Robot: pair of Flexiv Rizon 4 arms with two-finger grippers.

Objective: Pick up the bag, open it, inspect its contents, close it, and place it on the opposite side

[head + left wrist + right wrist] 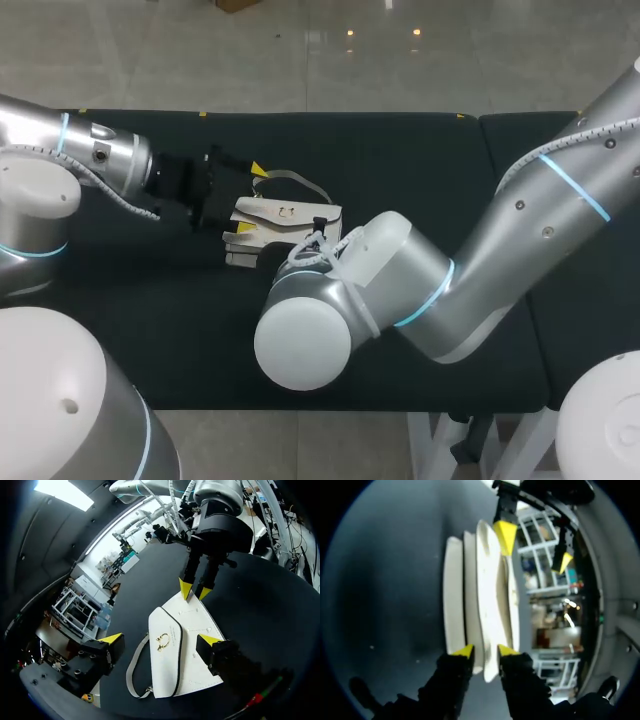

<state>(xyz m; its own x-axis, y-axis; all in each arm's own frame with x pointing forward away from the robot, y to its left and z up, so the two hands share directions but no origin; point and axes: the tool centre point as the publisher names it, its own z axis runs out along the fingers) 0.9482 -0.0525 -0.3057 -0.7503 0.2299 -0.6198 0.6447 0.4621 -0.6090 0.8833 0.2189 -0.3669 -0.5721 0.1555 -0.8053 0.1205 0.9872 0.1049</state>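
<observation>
Handbag (185, 655) was white, its flap edged with a thin dark line; clasp (161, 641) gold, strap (134, 672) pale grey. Tabletop (400, 160) black. Left gripper (160, 639) and right gripper (485, 651) were black, yellow-tipped. Left arm (60, 150) and right arm (560, 190) silver with light-blue rings

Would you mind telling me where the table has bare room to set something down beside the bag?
The table is bare along the far edge, beyond the bag, and at near left, between the left arm and the near edge. The middle is crowded: the left end effector straddles the bag, the right end effector grips its edge.
</observation>
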